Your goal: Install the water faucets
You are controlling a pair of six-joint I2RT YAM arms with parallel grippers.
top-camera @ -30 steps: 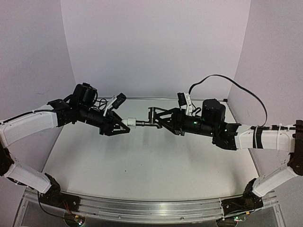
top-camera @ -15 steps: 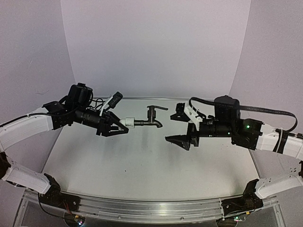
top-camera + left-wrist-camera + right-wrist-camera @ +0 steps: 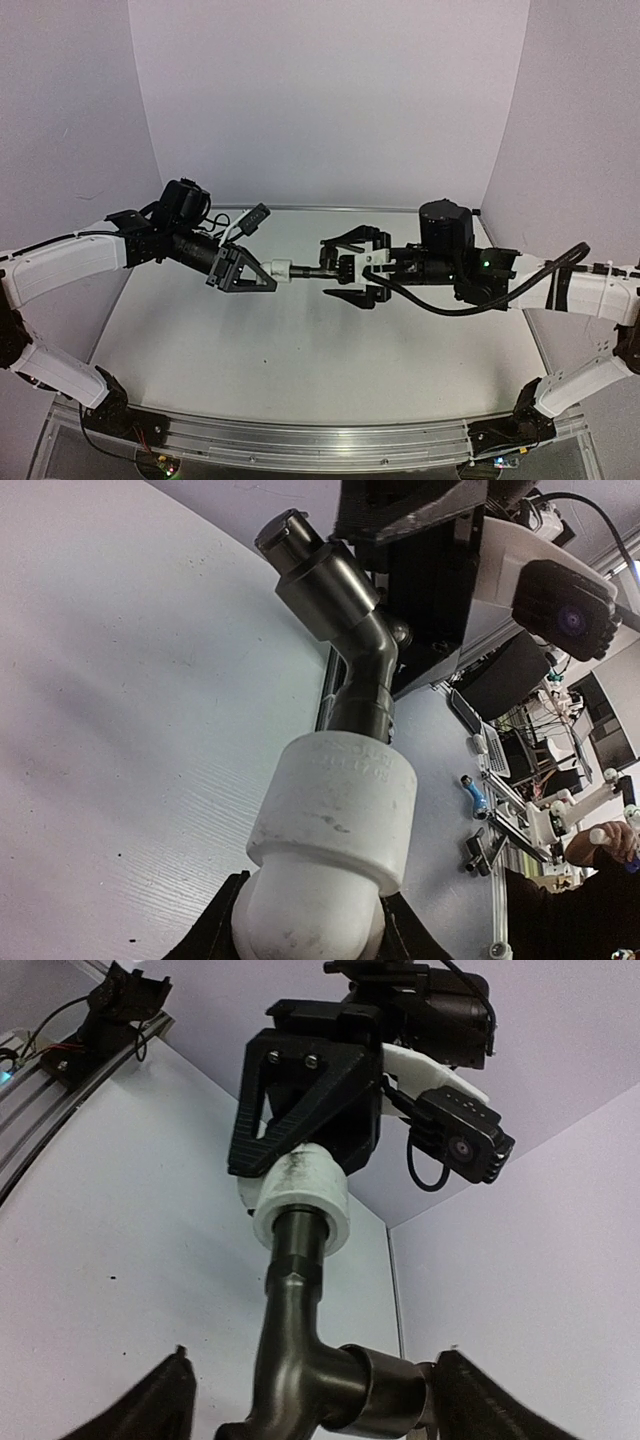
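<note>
Because the left tool is clamped shut on the white pipe fitting, the water faucet hangs level in mid-air above the tabletop, its stem seated in that fitting's collar and its body pointing toward the right arm. The faucet looks like solid dark metal, so I judge it stiff, fairly heavy for its size, and slick on its smooth rounded barrel. A firm pinch across the thick body near the bend should hold better than one on the spout end, and turning it calls for a grip that will not slide. The plastic fitting seems lighter and a little grippier. Further right, the right tool stands open, one finger on each side of the faucet; whether either touches it I cannot tell. Raised lettering runs around the fitting's collar in the left wrist view, too faint to read. No brand shows on the faucet.
</note>
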